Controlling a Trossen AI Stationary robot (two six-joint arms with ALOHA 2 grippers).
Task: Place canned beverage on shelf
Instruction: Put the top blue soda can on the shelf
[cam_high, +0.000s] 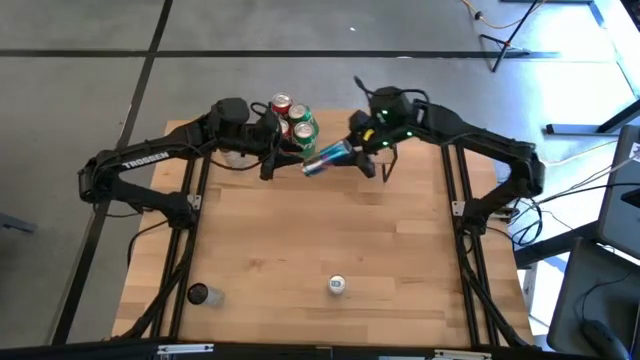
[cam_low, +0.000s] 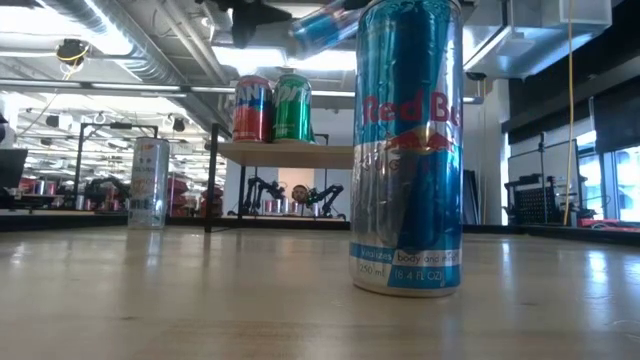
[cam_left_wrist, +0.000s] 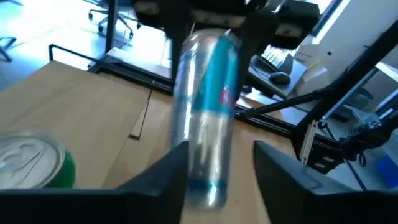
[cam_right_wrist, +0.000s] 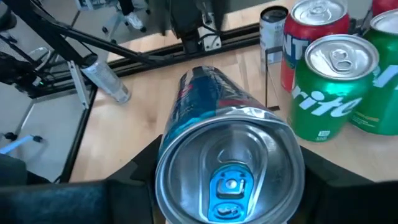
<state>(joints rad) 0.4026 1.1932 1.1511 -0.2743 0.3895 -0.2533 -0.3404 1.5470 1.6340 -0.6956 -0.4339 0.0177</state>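
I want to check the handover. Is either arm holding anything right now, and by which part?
The right gripper holds the blue slim can by its top end, tilted above the table. The left gripper brackets its other end; whether it grips cannot be told.

Two dark jointed arms are seen. White "TROSSEN" lettering is carried by the left arm (cam_high: 150, 160); green lights are lit on the right arm (cam_high: 395, 115) wrist.
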